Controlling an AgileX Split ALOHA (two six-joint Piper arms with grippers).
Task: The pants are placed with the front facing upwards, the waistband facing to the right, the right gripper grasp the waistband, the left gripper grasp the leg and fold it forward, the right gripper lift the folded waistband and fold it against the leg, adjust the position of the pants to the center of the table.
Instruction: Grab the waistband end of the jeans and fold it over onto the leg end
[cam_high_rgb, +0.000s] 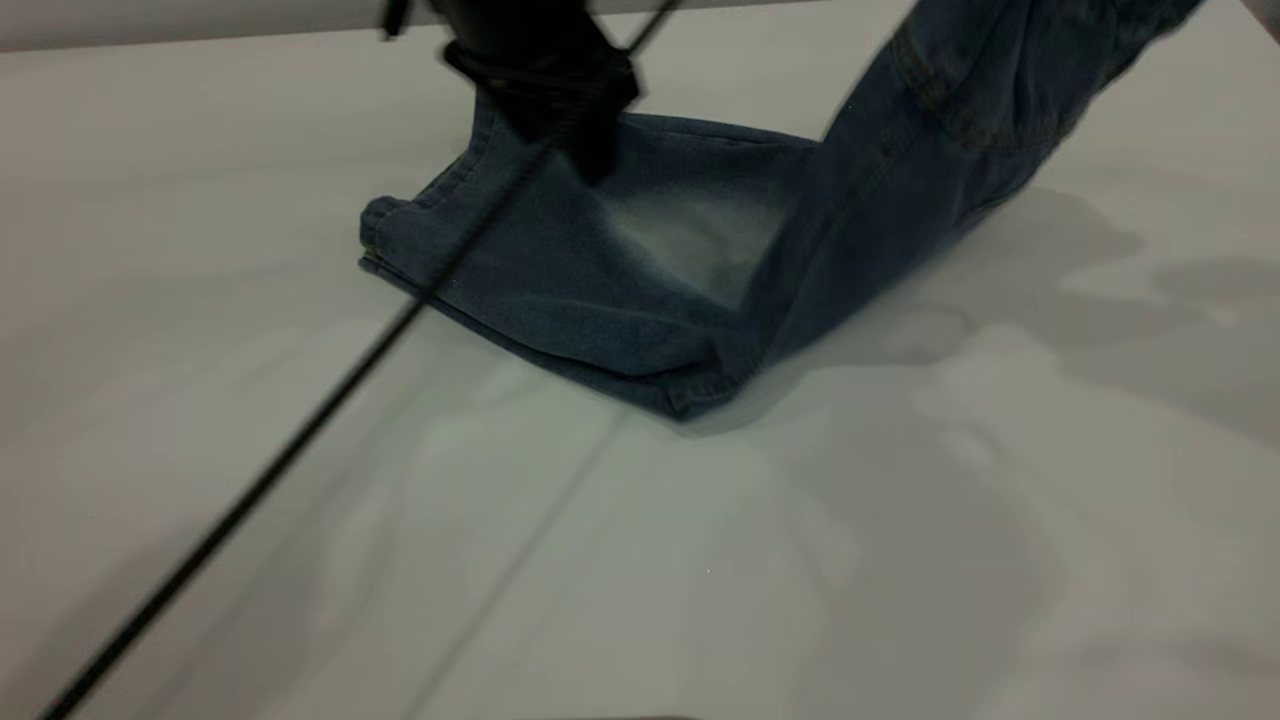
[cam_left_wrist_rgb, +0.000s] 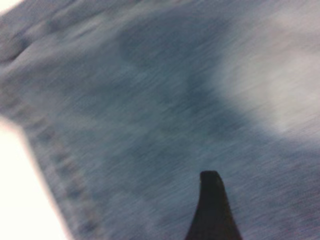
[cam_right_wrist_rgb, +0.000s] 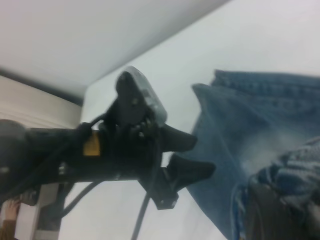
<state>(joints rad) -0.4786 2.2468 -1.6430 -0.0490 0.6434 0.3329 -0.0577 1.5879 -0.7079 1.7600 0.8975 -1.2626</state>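
pants: one pair, blue denim, lying far-middle of the table; leg end flat on the surface, waistband end lifted up and off toward the top right of the exterior view.
fold state: looks already folded lengthwise, one leg over the other, pale faded patch facing up; hem edge points left.
waistband: raised in the air and carried over the flat leg part; judged to be the fold-waistband-onto-leg step, midway.
right gripper: out of the exterior view; in its own wrist view bunched crinkled denim sits right at the fingers, so it reads as clamped on the waistband. That hold is why the cloth hangs in a slope instead of lying flat.
left gripper: low over the leg near the far edge, tips pointing down at the denim; likely there to pin the leg so it doesn't slide while the other end swings over.
left jaws: right wrist view shows two fingers slightly apart with nothing between them; contact with the cloth can't be told.
left wrist view: one dark fingertip over denim, nothing gripped.
cable: black, trails from the left gripper diagonally over the table.
count: 1 pants, 2 grippers, 1 cable, 1 table.
position: pants sit far of centre; centring not yet done.
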